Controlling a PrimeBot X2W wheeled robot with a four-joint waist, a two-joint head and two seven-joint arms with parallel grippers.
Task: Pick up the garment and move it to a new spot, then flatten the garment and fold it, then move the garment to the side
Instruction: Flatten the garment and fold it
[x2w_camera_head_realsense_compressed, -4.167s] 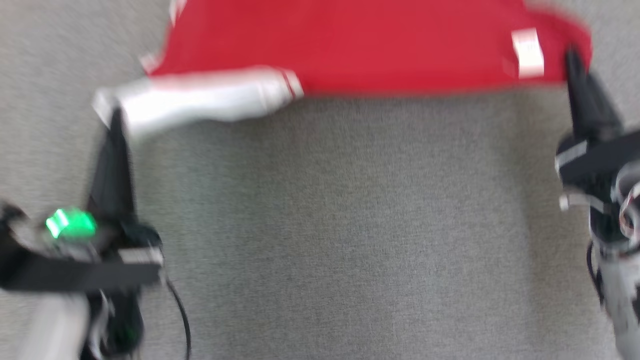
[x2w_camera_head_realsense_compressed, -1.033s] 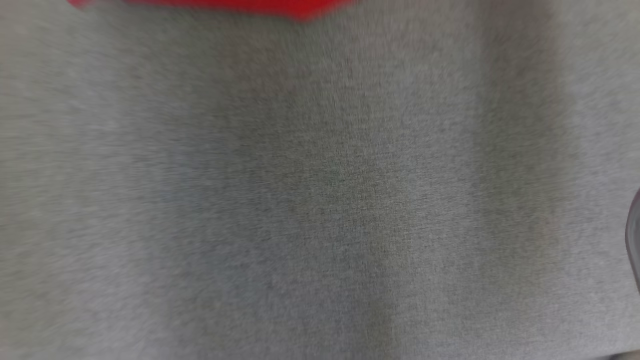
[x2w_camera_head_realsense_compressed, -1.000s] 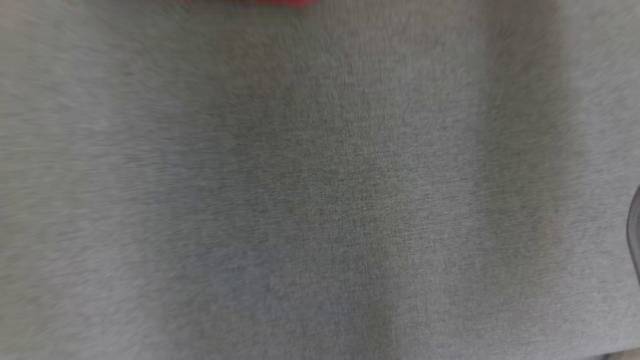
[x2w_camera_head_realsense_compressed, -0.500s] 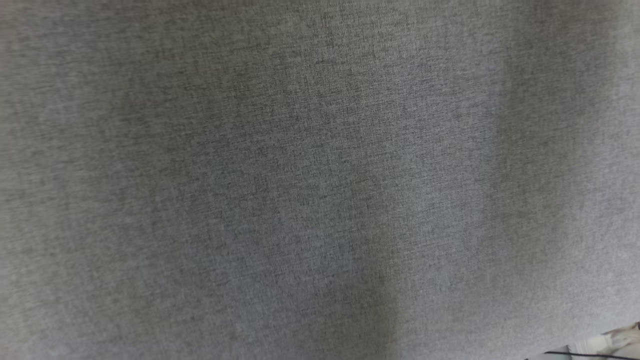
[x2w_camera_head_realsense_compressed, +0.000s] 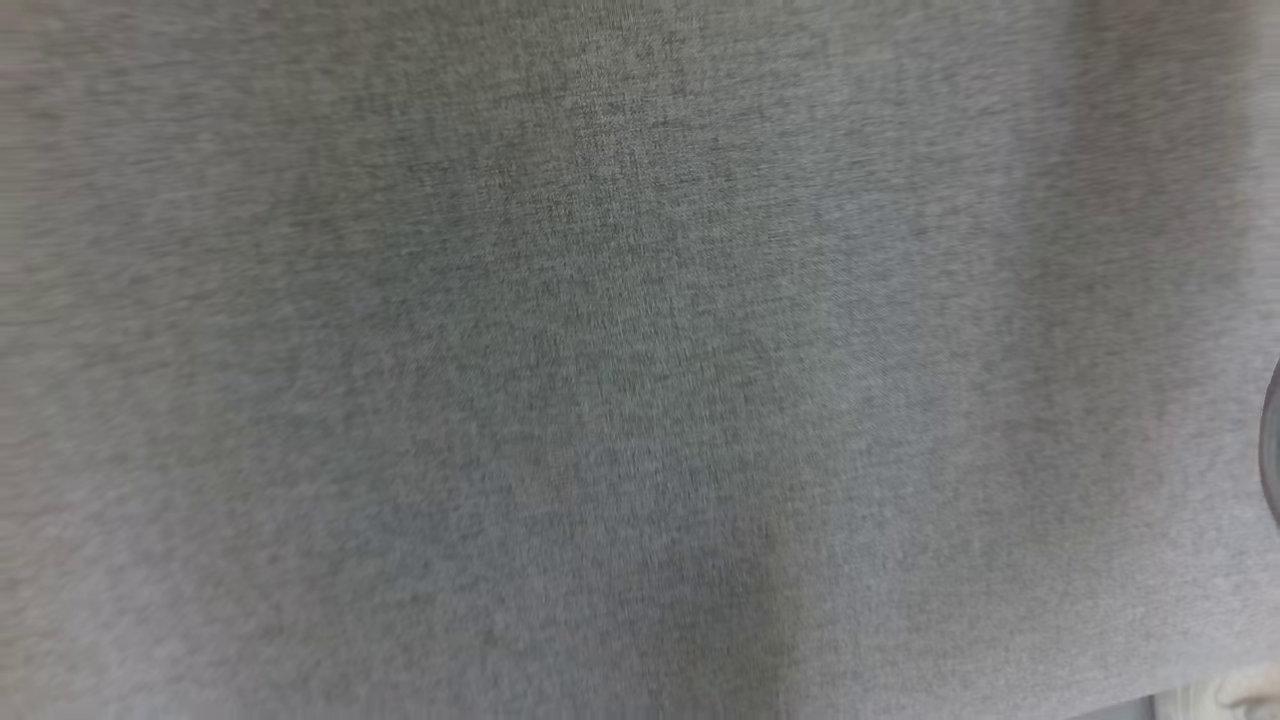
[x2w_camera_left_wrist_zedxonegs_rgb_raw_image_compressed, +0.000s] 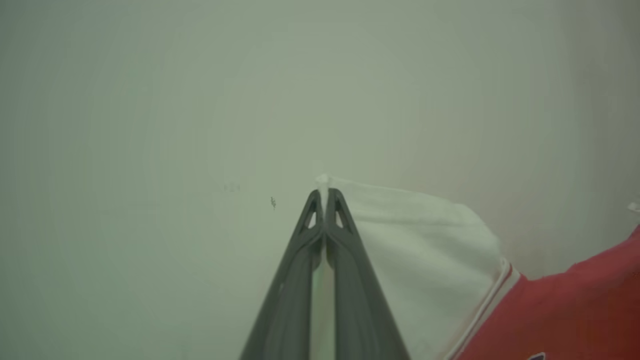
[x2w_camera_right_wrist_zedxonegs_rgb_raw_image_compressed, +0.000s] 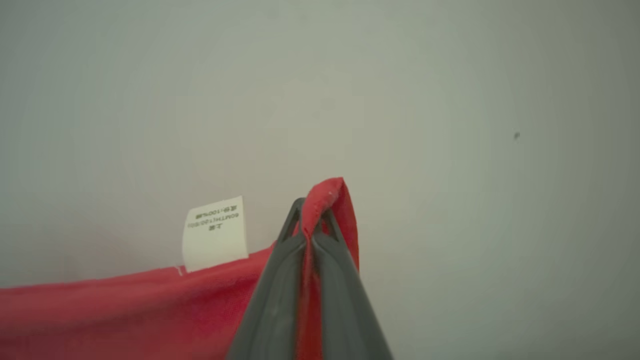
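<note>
– Red cloth with a white sleeve: is that the garment (x2w_camera_left_wrist_zedxonegs_rgb_raw_image_compressed: 575, 310), and where is it?
– Yes. It is held up at 2 of its ends, 1 in each gripper, against a pale, plain background. I cannot tell whether any of it touches the worktop (x2w_camera_head_realsense_compressed: 600, 350).
– What does the left gripper (x2w_camera_left_wrist_zedxonegs_rgb_raw_image_compressed: 324, 192) have?
– Its 2 dark fingers are pressed together on the tip of the garment's white sleeve (x2w_camera_left_wrist_zedxonegs_rgb_raw_image_compressed: 420, 240), and a sliver of white pokes out past the fingertips. From there the sleeve widens towards the garment's red body and meets it at a striped seam.
– And the right gripper (x2w_camera_right_wrist_zedxonegs_rgb_raw_image_compressed: 310, 207)?
– Clenched too, on a folded red corner of the garment that sticks up beyond its fingertips. The garment's red edge runs away from that corner.
– Anything else on the garment?
– 1 white label (x2w_camera_right_wrist_zedxonegs_rgb_raw_image_compressed: 215, 232) stands up from the garment's edge, just beside the pinched corner. Its dark print is too small to read.
– And the head view?
– Grey woven cloth on the worktop, blurred.
</note>
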